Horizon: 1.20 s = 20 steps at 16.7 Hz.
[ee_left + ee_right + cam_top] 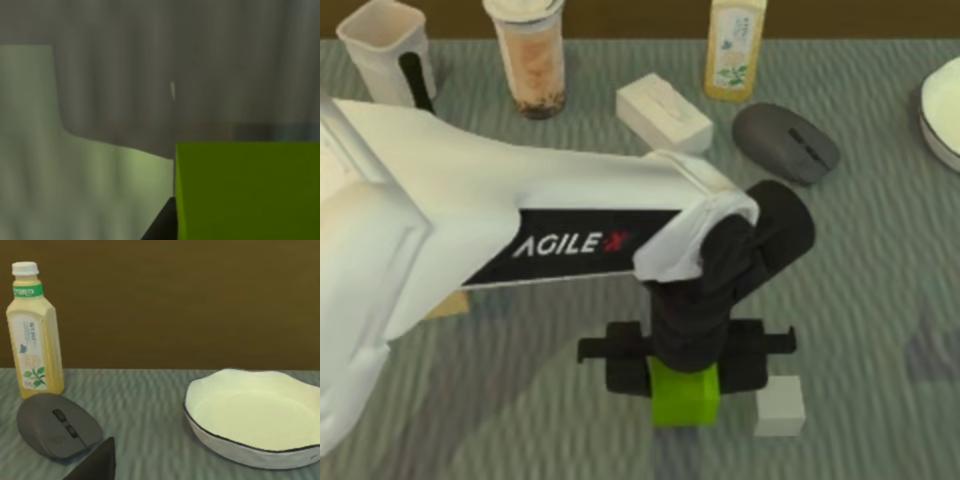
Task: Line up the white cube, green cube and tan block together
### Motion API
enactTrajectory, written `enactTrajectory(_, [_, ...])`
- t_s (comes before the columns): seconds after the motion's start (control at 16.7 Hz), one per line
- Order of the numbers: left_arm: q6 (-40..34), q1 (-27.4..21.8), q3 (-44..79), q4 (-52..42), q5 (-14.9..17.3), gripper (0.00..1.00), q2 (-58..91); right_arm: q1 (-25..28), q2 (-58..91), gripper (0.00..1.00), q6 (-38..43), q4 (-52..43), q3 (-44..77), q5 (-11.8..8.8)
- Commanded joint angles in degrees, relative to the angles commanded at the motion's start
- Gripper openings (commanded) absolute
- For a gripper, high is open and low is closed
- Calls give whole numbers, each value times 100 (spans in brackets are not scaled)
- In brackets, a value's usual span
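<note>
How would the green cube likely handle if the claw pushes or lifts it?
The green cube, under the left claw, has flat plain faces, so it probably slides rather than rolls. It looks rigid and squat, unlikely to tip. A push rightward could bump the white cube.

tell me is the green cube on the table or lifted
Cannot tell: the left claw sits over the green cube, beside the white cube.
</note>
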Motion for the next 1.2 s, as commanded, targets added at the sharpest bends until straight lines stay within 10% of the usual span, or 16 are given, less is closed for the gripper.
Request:
enactTrajectory(0.6, [0,0,0,0,0,98,0,0,0,100,0,0,0,0])
enactTrajectory(1.2, [-1,7,19,-20,-1,100,-8,0,0,100,0,0,0,0])
